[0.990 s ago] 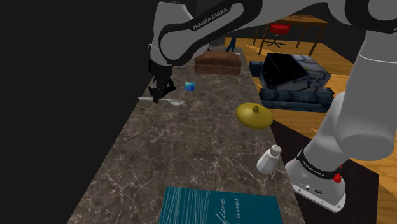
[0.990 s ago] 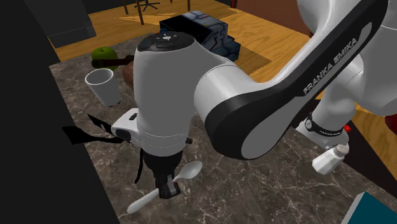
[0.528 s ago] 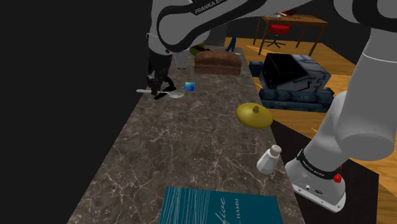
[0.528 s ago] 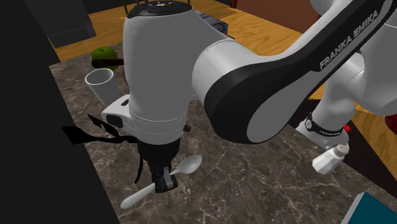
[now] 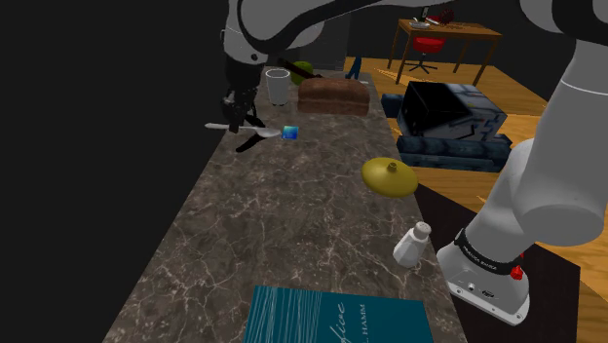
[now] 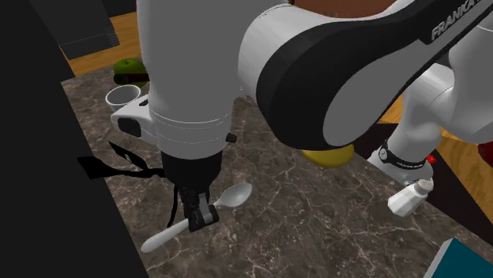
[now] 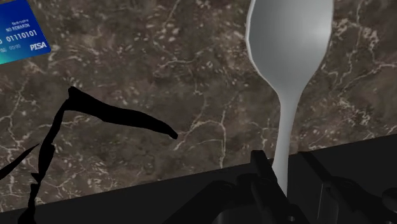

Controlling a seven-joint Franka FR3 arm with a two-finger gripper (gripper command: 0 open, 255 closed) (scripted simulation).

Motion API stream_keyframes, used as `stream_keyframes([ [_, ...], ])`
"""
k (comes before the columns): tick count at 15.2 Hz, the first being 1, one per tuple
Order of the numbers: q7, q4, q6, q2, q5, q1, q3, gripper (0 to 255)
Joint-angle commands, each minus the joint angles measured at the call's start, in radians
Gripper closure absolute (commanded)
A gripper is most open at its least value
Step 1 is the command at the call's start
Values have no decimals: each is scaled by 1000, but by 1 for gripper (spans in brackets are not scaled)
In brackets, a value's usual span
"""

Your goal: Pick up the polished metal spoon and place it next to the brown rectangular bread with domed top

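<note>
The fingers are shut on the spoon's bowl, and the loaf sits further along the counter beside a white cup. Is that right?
Not quite. The fingers clasp the spoon by its handle, not its bowl, which juts out ahead of them in the wrist view. The loaf does sit further along the counter beside the white cup.

Spoon [image 6: 235, 196]: pale grey and smooth, with an oval bowl and a slim handle. It is hanging roughly level just above the bench [image 5: 292, 224], the hand [image 6: 201, 219] clasping its handle about midway. Bread [image 5: 333, 95]: a brown rectangular loaf with a domed top, sitting flat at the bench's far end, apart from the spoon, toward the shoulder view's right.
</note>
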Motion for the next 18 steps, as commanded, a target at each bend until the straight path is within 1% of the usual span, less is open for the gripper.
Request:
stream_keyframes([
  [1, 4, 19, -26, -7, -1, 0, 0, 255],
  [7, 13, 83, -102, -19, -5, -1, -1, 255],
  [12, -109, -33, -96, -114, 40, -64, -43, 255],
  [18, -256, -130, -109, -199, 76, -133, -108, 255],
])
